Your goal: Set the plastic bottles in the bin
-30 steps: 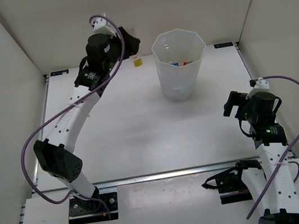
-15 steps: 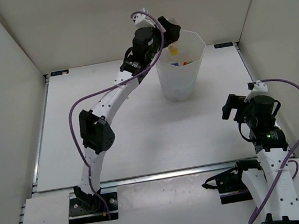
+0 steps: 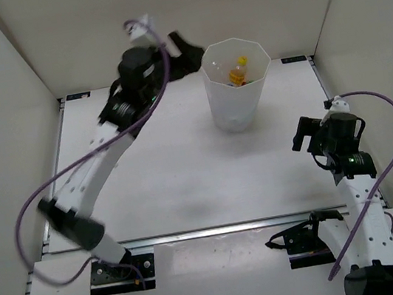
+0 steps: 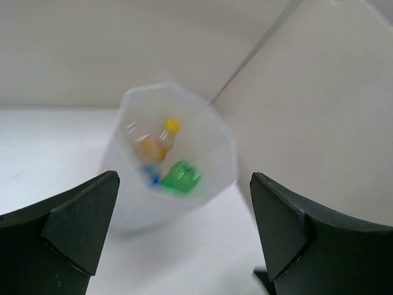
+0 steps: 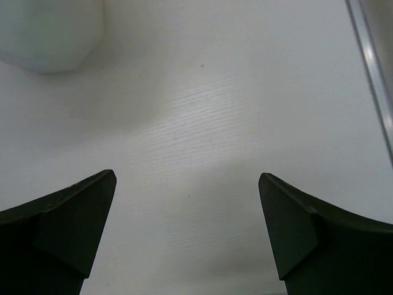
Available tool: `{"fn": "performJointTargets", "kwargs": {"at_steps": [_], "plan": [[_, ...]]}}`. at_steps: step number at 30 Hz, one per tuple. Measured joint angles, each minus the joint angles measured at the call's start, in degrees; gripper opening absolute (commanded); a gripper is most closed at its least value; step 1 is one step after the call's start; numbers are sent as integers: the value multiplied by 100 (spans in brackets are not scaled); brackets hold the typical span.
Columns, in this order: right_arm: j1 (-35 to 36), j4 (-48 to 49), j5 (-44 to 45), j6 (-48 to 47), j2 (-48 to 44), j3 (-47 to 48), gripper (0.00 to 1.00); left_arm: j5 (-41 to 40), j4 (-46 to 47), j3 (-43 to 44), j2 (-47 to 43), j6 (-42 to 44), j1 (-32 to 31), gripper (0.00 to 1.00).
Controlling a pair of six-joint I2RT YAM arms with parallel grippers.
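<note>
The bin [image 3: 234,114], a tall white translucent bucket, stands at the back middle of the table. Inside it lies a clear plastic bottle with a yellow cap and orange label [image 3: 238,72]. In the left wrist view the bin [image 4: 126,203] holds that clear bottle [image 4: 157,141], a green bottle [image 4: 180,176] and a bit of blue [image 4: 151,178]. My left gripper [image 3: 182,49] hangs open and empty just left of the bin's rim. My right gripper [image 3: 301,135] is open and empty over bare table at the right, well away from the bin.
White walls close in the table at the back and on both sides. The bin's base [image 5: 49,31] shows at the top left of the right wrist view, and a metal rail [image 5: 371,67] runs along the table's right edge.
My left gripper carried a bottle from the back of the table to the bin, opened, and dropped it in. It has since drawn back to the left. The right arm barely moved.
</note>
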Motion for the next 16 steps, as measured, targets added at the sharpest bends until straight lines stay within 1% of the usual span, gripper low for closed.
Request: {"fn": "performJointTargets", "kwargs": {"at_steps": [3,5,8,10,12,14,16], "plan": [[-240,-256,-162,63,573,164,99,-170,-286,-1875,-1808,-15,391,98],[-396,-474,-251,66,938,197,99,-358,-715,-3045,-2835,-22,905,98],[-466,-894,-223,74,1215,271,99,-673,-1714,-4422,-3748,26,1829,98],[-435,-1071,-192,59,1294,339,100,-938,-2450,-5121,-4006,83,2295,98],[-354,-1152,-142,31,1311,358,99,-1191,-3178,-5630,-4218,140,2507,99],[-188,-1187,-72,17,1296,358,99,-1290,-3707,-5840,-4498,192,2527,98],[31,-1189,-4,31,1248,358,99,-1316,-3934,-5858,-4843,229,2511,99]]}}
